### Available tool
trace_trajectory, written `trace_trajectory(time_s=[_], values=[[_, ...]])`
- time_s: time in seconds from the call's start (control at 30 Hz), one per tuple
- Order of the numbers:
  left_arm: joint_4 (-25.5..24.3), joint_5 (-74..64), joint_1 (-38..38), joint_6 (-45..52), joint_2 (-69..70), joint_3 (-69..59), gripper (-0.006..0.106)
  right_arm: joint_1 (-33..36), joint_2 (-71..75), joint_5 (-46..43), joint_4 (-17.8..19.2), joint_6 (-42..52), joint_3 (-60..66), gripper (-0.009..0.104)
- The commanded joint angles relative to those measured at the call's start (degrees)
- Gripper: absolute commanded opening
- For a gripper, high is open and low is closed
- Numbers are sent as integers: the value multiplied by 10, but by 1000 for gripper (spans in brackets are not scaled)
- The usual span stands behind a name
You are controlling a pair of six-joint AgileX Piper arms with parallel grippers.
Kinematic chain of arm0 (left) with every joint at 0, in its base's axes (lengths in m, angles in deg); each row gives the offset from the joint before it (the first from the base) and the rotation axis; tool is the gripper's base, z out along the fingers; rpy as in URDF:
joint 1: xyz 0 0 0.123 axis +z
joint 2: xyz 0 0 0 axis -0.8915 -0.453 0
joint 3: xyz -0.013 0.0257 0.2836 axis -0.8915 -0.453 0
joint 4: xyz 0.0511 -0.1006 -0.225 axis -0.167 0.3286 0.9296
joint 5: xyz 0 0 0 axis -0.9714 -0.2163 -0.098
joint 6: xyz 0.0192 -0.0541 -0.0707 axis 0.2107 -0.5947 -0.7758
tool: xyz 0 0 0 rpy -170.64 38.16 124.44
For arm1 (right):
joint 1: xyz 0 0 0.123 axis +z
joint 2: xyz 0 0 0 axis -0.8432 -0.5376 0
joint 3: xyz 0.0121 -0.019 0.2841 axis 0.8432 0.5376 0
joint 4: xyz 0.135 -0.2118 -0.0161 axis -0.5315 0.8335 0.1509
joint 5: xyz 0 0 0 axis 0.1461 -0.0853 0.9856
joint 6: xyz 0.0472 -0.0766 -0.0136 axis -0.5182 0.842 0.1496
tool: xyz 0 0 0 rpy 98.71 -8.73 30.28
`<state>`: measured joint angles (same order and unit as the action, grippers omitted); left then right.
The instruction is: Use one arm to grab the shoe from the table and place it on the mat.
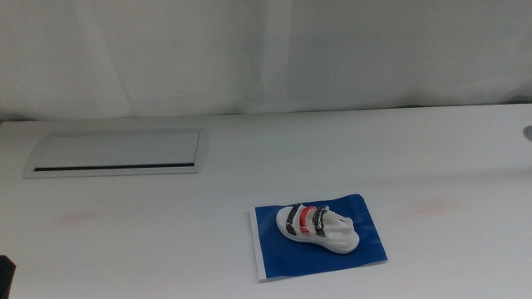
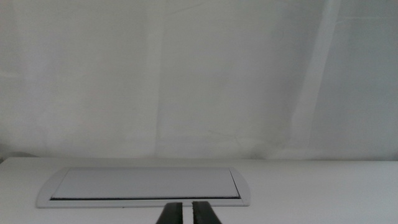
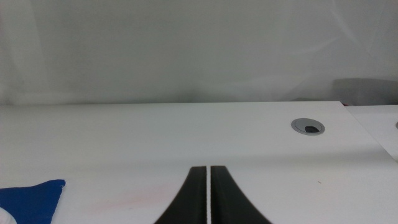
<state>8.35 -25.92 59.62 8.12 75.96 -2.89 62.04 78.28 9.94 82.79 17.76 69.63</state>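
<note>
My right hand (image 3: pixel 208 199) sits low over the desk (image 1: pixel 166 249) with its two jaws pressed almost together, only a hairline of light between them, and nothing held. Its wrist view shows a corner of the blue mat (image 3: pixel 28 199) off to one side, a round grey cable port (image 3: pixel 308 127) farther out, and a faint pinkish smear on the white surface just ahead of the jaws. My left hand (image 2: pixel 186 213) is likewise empty, jaws near each other with a narrow gap, pointed at the silver-framed panel (image 2: pixel 146 185) set into the desk. Neither arm reaches into the middle view; only a dark sliver shows at the bottom left corner there, and I cannot say what it is.

The shoe (image 1: pixel 317 227) lies on its sole on the mat (image 1: pixel 274 249), well inside the blue sheet's edges, straps up, resting diagonally across it. The thin white strip of the mat runs along the edge nearest the panel's side. The panel (image 1: pixel 116 153) is well apart from both.

As I read it, the placing is done and both arms are parked. What remains is to keep it that way: I would hold both hands where they are, low and clear, and avoid any sweep of the right arm across the mat's corner, since a light sheet like that could drag and carry the shoe off with it.
</note>
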Motion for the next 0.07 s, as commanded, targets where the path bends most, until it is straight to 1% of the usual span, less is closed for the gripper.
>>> trace_trajectory(time_s=[0.0, 0.03], values=[[1, -2, 1, -4, 24, -22, -3, -5, 3, -9, 2, 3, 4, -3], [1, -2, 1, -4, 24, -22, -3, -5, 3, -9, 2, 3, 4, -3]])
